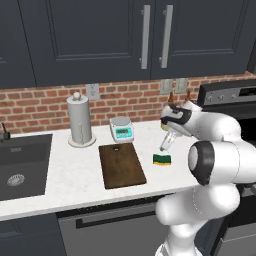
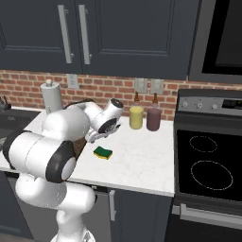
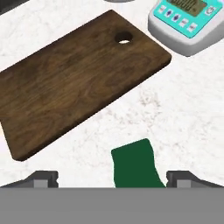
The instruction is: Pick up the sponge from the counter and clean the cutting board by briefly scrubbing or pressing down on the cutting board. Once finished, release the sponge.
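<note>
The sponge (image 1: 162, 159), green scrub side up over a yellow body, lies flat on the white counter (image 1: 75, 180) just right of the dark brown cutting board (image 1: 121, 165). My gripper (image 1: 164, 146) hangs a little above the sponge, tilted down toward it. In the hand view the two fingertips (image 3: 43, 178) stand wide apart at the bottom corners, and the sponge (image 3: 133, 164) lies between them, touching neither, so the gripper (image 3: 113, 179) is open. The cutting board (image 3: 78, 83) lies bare beyond it, hole end toward the scale. From the right base view the sponge (image 2: 102, 152) sits just below my gripper (image 2: 90, 138).
A white kitchen scale (image 1: 122, 129) stands behind the board, a paper towel holder (image 1: 80, 120) to its left, and the dark sink (image 1: 20, 167) at far left. Two bottles (image 2: 136, 116) stand by the brick wall, and the stove (image 2: 208, 165) borders the counter on the right.
</note>
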Tool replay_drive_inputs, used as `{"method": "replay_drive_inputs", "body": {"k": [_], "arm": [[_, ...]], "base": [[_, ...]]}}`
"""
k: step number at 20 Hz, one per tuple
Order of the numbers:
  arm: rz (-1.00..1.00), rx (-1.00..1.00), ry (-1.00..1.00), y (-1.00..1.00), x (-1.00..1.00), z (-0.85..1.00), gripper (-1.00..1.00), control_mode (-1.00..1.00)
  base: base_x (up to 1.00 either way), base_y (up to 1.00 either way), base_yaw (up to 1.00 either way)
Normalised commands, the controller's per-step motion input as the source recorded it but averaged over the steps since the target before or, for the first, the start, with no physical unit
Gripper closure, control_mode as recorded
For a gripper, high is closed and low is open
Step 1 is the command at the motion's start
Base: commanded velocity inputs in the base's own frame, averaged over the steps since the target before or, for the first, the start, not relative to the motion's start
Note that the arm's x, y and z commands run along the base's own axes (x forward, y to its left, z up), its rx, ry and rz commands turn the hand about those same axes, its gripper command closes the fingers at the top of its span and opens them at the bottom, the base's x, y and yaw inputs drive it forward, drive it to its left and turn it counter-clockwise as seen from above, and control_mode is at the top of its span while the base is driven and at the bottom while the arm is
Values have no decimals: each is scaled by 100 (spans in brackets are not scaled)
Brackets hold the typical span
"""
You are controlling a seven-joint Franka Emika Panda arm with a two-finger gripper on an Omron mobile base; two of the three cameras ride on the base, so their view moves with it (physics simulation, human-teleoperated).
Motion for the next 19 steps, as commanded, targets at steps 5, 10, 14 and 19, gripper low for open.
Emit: {"method": "replay_drive_inputs", "body": {"k": [5,10,14,19], "arm": [[-31,-1,5,1,-34,86,-100,-100],[-22,-13,-2,0,-92,46,-100,-100],[-21,-14,-14,0,-100,14,-100,-100],[-19,-8,-24,0,-100,21,-100,-100]], "base": [[0,0,0],[0,0,0],[0,0,0],[0,0,0]]}}
